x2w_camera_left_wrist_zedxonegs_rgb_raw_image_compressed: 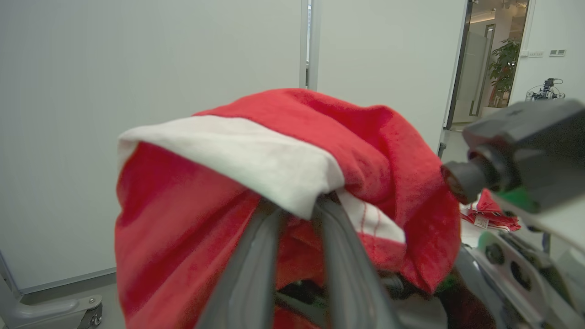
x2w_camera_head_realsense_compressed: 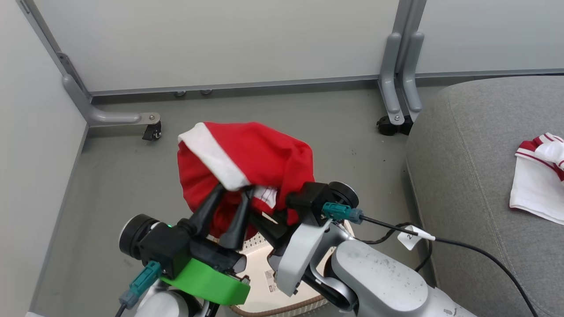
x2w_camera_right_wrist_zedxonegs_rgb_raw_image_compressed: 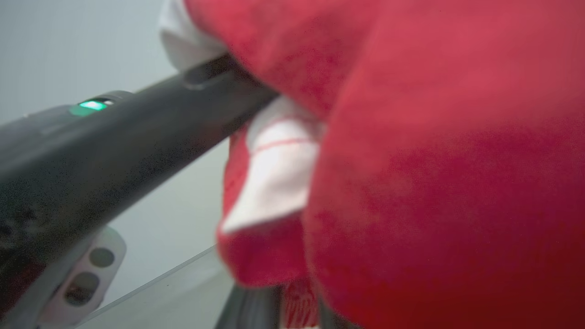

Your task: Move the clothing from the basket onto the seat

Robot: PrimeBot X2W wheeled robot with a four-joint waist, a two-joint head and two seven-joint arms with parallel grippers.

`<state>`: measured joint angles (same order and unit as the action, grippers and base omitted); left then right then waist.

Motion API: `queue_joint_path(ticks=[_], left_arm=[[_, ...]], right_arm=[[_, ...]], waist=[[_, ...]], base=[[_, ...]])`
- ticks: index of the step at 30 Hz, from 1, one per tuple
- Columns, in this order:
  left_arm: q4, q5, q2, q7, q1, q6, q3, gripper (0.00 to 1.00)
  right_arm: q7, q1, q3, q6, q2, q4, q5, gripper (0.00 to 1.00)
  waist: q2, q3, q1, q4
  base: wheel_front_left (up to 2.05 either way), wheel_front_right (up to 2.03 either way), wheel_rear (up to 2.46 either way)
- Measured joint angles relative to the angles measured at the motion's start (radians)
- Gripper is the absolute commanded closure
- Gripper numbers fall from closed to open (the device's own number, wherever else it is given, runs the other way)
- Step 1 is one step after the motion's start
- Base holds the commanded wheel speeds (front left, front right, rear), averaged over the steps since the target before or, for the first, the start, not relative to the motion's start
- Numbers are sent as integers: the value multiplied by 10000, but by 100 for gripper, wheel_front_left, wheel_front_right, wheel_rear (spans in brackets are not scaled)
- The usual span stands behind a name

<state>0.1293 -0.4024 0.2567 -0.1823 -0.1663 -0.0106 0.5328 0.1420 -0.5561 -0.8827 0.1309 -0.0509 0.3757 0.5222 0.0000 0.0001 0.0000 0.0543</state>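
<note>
Closest to view, the left gripper [x2w_camera_head_realsense_compressed: 234,188] and right gripper [x2w_camera_head_realsense_compressed: 263,218] meet under a red garment [x2w_camera_head_realsense_compressed: 251,154]. Left fingers [x2w_camera_left_wrist_zedxonegs_rgb_raw_image_compressed: 247,274] stand slightly parted, with the garment's white trim draped over their tips; the right fingers pinch a fold of the red cloth. At the right, the large grey seat [x2w_camera_head_realsense_compressed: 467,154] fills that side. Below the arms, the cream basket [x2w_camera_head_realsense_compressed: 257,253] sits on the floor [x2w_camera_head_realsense_compressed: 123,185]. The red garment hangs in the air above the basket, left of the seat. A second red-and-white garment [x2w_camera_head_realsense_compressed: 539,176] lies on the seat.
</note>
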Motion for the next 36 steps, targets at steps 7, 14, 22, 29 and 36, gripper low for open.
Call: queue_joint_path(ticks=[7,14,22,29,36], left_arm=[[21,119,2,-17,0,-161,6,0],[52,178,119,-40,4,-203,15,0],[77,192,414,50,142,-221,2,0],[71,157,568,245,287,-244,73,0],[-173,25,805,454,674,-201,219,0]], right_arm=[[13,-27,105,0,0,44,-42,100],[69,-32,410,0,-2,201,-148,100],[84,-32,708,0,-67,253,-244,100],[94,-27,1160,0,-173,324,-414,100],[82,-26,1473,0,-213,318,-533,100]], waist=[[0,28,0,12],[0,39,0,40],[0,99,0,-6],[0,138,0,-66],[0,163,0,-238]], base=[[0,0,0],[0,0,0],[0,0,0],[0,0,0],[0,0,0]])
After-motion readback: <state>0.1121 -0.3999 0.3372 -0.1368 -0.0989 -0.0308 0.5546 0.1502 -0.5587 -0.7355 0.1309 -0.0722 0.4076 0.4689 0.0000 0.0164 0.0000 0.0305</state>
